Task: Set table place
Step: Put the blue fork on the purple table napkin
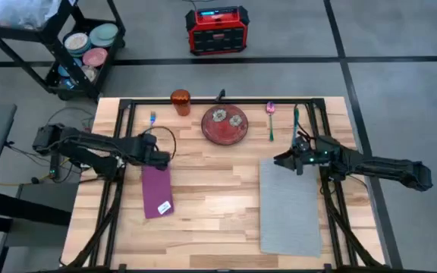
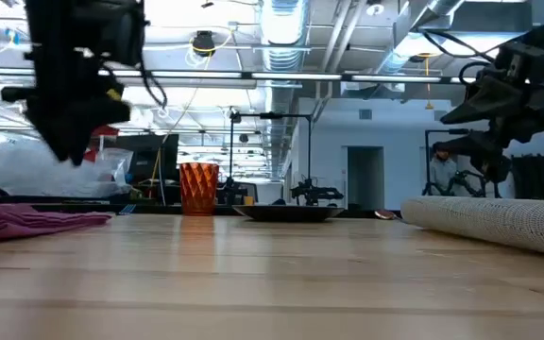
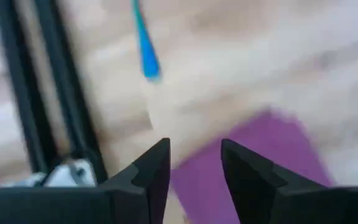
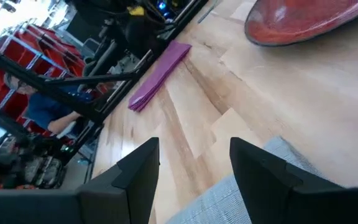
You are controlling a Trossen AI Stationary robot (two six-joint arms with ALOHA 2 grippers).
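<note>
So far only the groundwork is laid: the grey placemat (image 1: 289, 206) lies on the table (image 1: 211, 220) at the right, with the red plate (image 1: 224, 125), orange cup (image 1: 180, 101), purple napkin (image 1: 156, 189) and utensils well apart from it. The left gripper (image 3: 194, 163) hovers over the napkin's far end, jaws parted and empty. The right gripper (image 4: 194, 163) hovers at the placemat's far-left corner, jaws open and empty. Next, I judge, the plate needs carrying onto the placemat; bare wood between them leaves room.

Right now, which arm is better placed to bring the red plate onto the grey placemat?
Probably the right arm. The right gripper hovers open at the placemat edge, nearer the plate. The left gripper sits over the purple napkin.
</note>
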